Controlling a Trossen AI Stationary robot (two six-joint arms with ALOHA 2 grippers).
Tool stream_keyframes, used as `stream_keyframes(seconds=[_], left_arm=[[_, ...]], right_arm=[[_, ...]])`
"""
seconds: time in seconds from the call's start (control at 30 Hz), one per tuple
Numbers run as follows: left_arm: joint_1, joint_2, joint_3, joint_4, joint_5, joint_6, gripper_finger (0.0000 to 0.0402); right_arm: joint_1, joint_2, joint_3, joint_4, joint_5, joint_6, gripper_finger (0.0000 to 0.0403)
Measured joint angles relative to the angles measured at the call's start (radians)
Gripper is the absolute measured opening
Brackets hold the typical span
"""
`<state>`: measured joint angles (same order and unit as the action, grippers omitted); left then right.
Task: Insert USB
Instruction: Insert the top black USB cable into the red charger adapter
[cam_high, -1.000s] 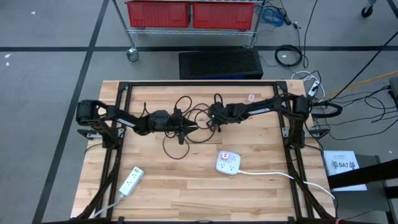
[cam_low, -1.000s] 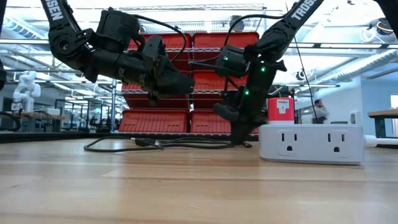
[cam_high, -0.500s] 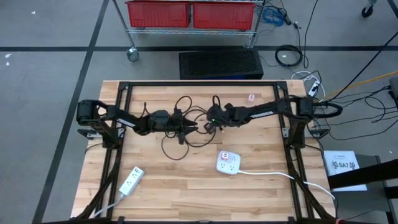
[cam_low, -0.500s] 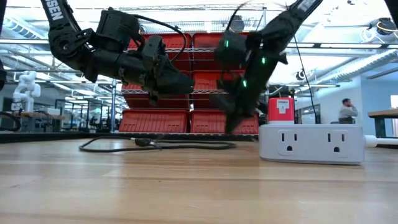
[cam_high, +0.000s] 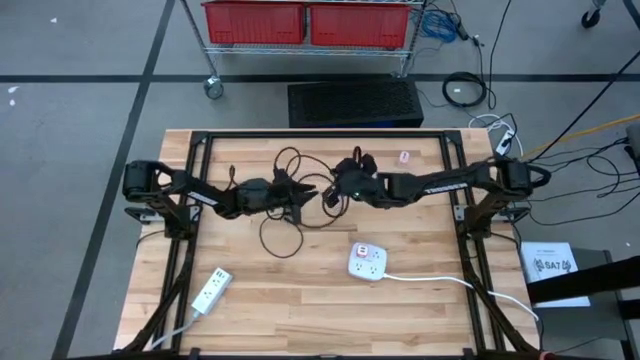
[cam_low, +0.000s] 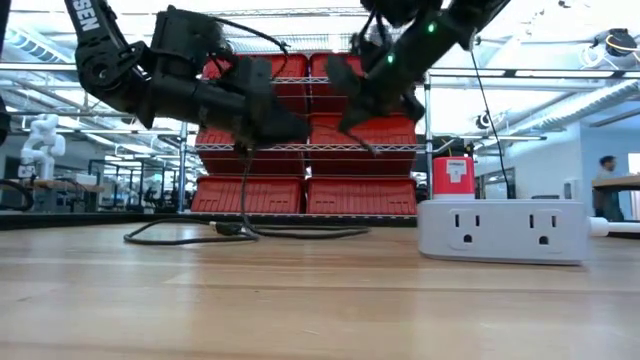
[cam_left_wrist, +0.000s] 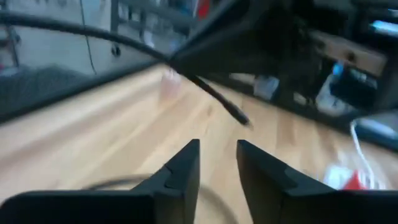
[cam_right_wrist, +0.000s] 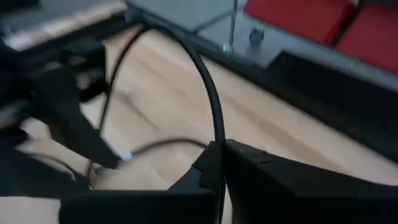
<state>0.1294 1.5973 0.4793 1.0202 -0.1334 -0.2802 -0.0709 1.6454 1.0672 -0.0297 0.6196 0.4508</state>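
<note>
Behind, TROSSEN-marked arm (cam_low: 92, 40) — right fingers (cam_right_wrist: 211, 163) pinch cable (cam_right_wrist: 208, 99); left fingers (cam_left_wrist: 183, 165) parted.

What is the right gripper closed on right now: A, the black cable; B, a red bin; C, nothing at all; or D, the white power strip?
A: in the right wrist view the right gripper has its fingers pinched together on the black cable, which runs up from between them.

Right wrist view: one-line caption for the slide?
Right gripper shut on the black cable, lifted above the wooden table.
</note>
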Motion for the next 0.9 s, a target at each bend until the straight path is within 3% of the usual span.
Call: stream_keyframes(seconds=[0.1, 0.23, 0.5, 0.6, 0.77, 0.9], left_arm=[[-0.02, 0.0, 0.0, 0.122, -0.003, -0.002, 0.0078], [-0.023, 0.0, 0.0, 0.141, -0.022, -0.022, 0.0063], [-0.027, 0.022, 0.008, 0.079, 0.039, -0.082, 0.0108], [-0.027, 0.046, 0.008, 0.069, 0.047, -0.097, 0.0135], [-0.02, 0.058, 0.006, 0.071, 0.049, -0.106, 0.0155], [-0.01, 0.057, 0.006, 0.081, 0.051, -0.105, 0.0155]], right_arm=[[0.024, -0.004, 0.0, 0.051, 0.035, -0.023, 0.0002], [0.051, -0.006, 0.0, 0.131, 0.048, -0.046, 0.0002], [0.081, -0.006, 0.001, 0.201, 0.082, -0.097, 0.0001], [0.078, -0.006, 0.002, 0.114, 0.041, -0.068, 0.0001], [0.027, 0.005, 0.002, -0.163, -0.172, 0.196, 0.0002], [-0.006, 0.056, 0.001, -0.362, -0.18, 0.316, 0.003]])
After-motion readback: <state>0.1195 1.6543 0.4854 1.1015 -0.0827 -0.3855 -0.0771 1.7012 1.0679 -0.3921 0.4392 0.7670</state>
